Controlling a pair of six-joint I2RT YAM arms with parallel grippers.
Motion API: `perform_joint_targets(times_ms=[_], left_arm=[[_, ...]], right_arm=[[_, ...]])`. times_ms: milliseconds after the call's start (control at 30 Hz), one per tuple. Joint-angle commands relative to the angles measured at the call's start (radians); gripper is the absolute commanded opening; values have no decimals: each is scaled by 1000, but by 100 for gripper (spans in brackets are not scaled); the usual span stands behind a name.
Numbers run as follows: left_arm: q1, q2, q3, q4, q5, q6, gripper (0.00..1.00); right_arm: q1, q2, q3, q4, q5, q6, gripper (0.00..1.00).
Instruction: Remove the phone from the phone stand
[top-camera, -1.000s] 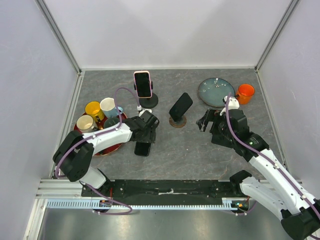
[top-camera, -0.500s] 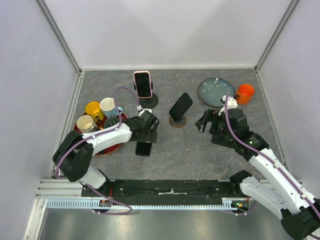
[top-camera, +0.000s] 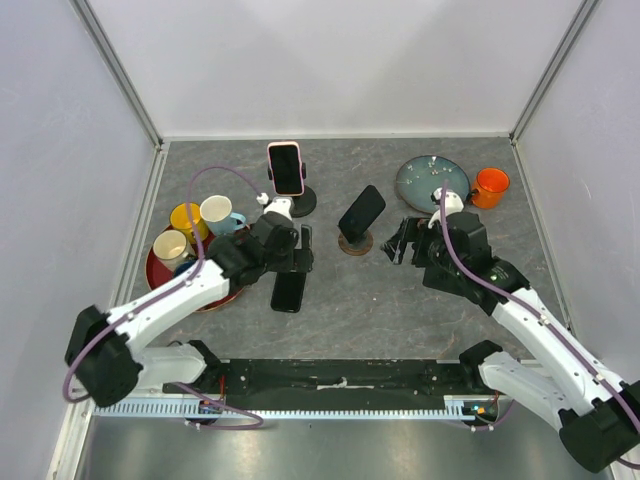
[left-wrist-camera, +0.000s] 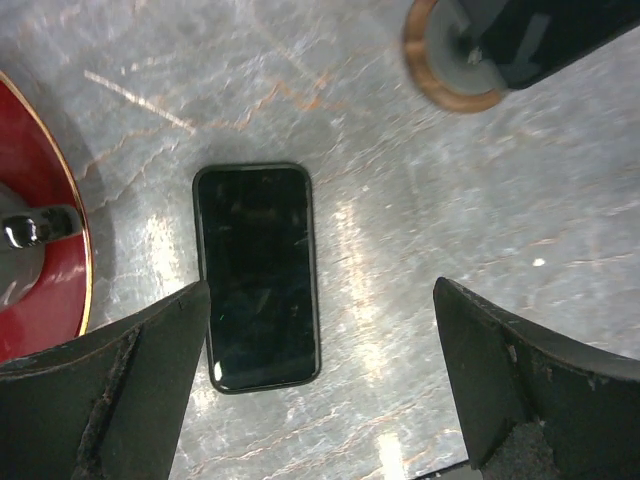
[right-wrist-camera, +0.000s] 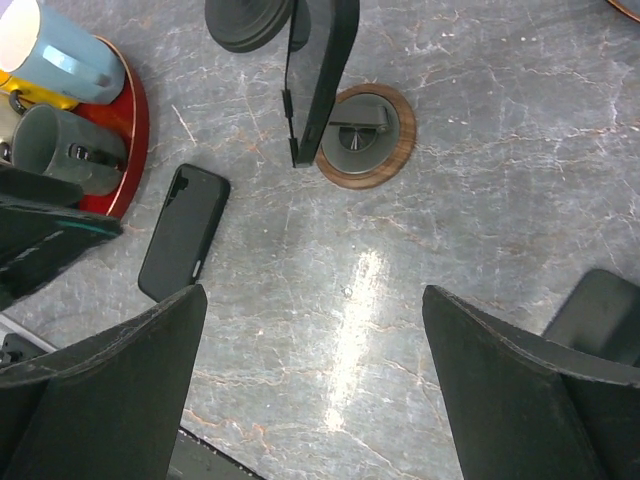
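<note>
Top view: left gripper (top-camera: 301, 248) hangs over the table (top-camera: 380, 300), just behind a flat black phone (top-camera: 288, 291) that lies on the surface, apart from any stand. A second black phone (top-camera: 361, 209) leans on the wooden-based stand (top-camera: 355, 243) at centre. A pink-cased phone (top-camera: 285, 168) sits upright in the black stand (top-camera: 298, 203) farther back. Right gripper (top-camera: 404, 240) hovers just right of the wooden-based stand, not touching it. Left wrist view: fingers (left-wrist-camera: 110, 390) spread wide and holding nothing, with the flat black phone on the table below between them (nearer the frame-left finger); red tray (left-wrist-camera: 45, 290) edge at left. Right wrist view: fingers (right-wrist-camera: 95, 380) wide apart, empty; the second black phone leans on its stand ahead; the flat one lies beside the red tray.
</note>
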Motion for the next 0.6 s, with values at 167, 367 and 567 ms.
perform_joint_targets(times_ms=[167, 367, 567], left_arm=[[-1, -230, -42, 156, 49, 137, 100], [-1, -275, -76, 237, 128, 189, 100], [1, -305, -115, 270, 186, 194, 100]], right_arm=[[2, 71, 54, 144, -50, 11, 94], [4, 105, 63, 195, -15, 17, 91], [4, 159, 64, 262, 17, 33, 86]])
